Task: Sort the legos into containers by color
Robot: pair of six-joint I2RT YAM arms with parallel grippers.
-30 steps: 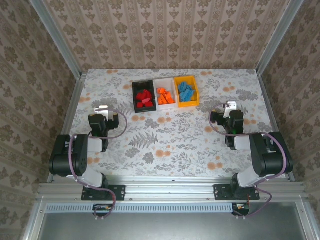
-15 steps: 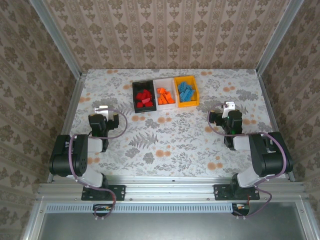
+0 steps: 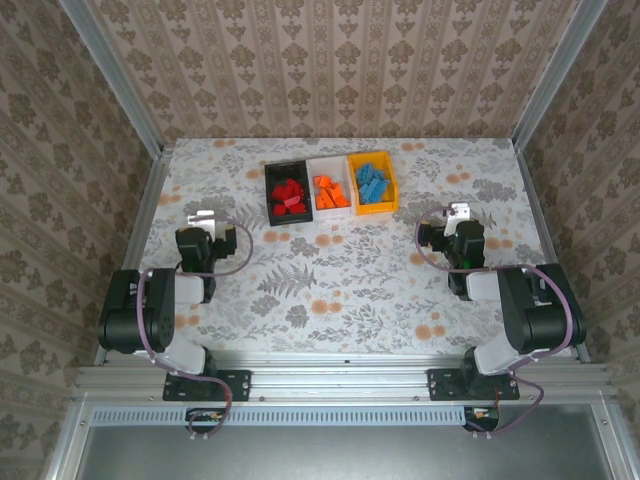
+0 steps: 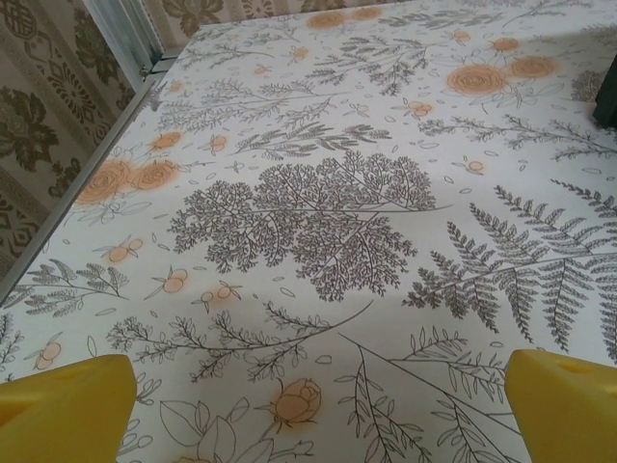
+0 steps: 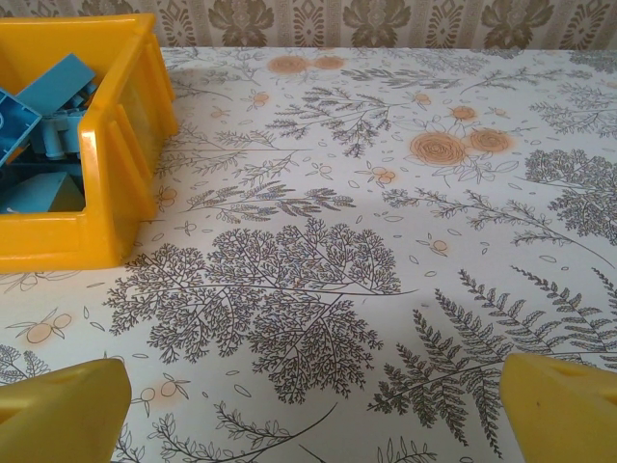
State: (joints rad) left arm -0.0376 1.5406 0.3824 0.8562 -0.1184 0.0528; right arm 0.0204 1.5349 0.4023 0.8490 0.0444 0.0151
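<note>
- The small red plastic lego bricks lie heaped in the open rectangular black plastic bin. The small orange plastic lego bricks are in the white plastic bin beside it, and the small blue plastic lego bricks in the orange-yellow plastic bin. That is one colour to each, as far as the top view lets one tell.
- The three bins stand in a close row toward 12 o'clock on the floral-patterned table, black at the 9 o'clock end and orange-yellow at the 3 o'clock end. They are well apart from both arms.
- In the right wrist view, the orange-yellow bin's near corner sits at 10 o'clock, with blue bricks showing over its wall.
- Judged from this, the sorting looks done or at its very end — every brick that shows lies in a bin with its own colour.
- The next move probably calls for no grasp, only a check that nothing lies mixed under the heaps, which cannot be told from here.
- The left gripper rests at roughly 9 o'clock from the bins and the right gripper at roughly 3 o'clock, each arm folded low near its base.
- Both grippers are spread wide and hold nothing — in each wrist view the yellow fingertips sit at the two lower corners, with bare tablecloth between them.
</note>
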